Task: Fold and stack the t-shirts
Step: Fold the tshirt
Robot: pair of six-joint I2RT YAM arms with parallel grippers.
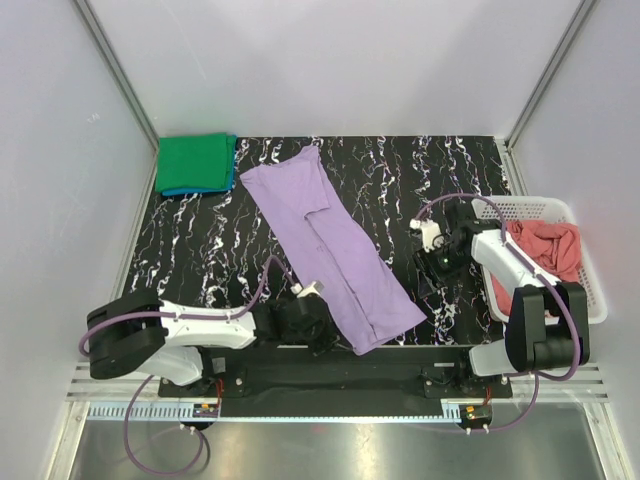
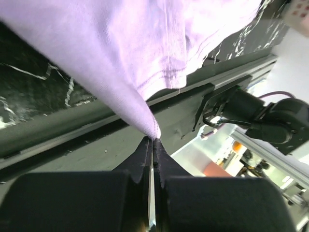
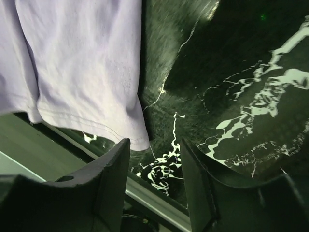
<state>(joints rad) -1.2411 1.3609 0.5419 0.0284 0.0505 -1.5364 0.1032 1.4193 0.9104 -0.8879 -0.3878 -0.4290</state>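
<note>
When I inspected the table (image 1: 450, 170), two of the four shirts appeared finished: the green t-shirt (image 1: 195, 160) lay folded on the blue t-shirt (image 1: 185, 190) at the far left corner. The light purple t-shirt (image 1: 330, 240) lay stretched diagonally across the middle, apparently narrowed lengthwise but not yet folded short. My left hand (image 2: 153, 145) was clenched on its near edge, cloth drawn to a point between the fingers. My right hand (image 3: 154, 145) stood released, jaws apart over bare table just beside the hem corner, gripping nothing. The salmon pink t-shirt (image 1: 545, 248) sat crumpled in the white basket (image 1: 590, 290). I judged roughly half the task outstanding.
</note>
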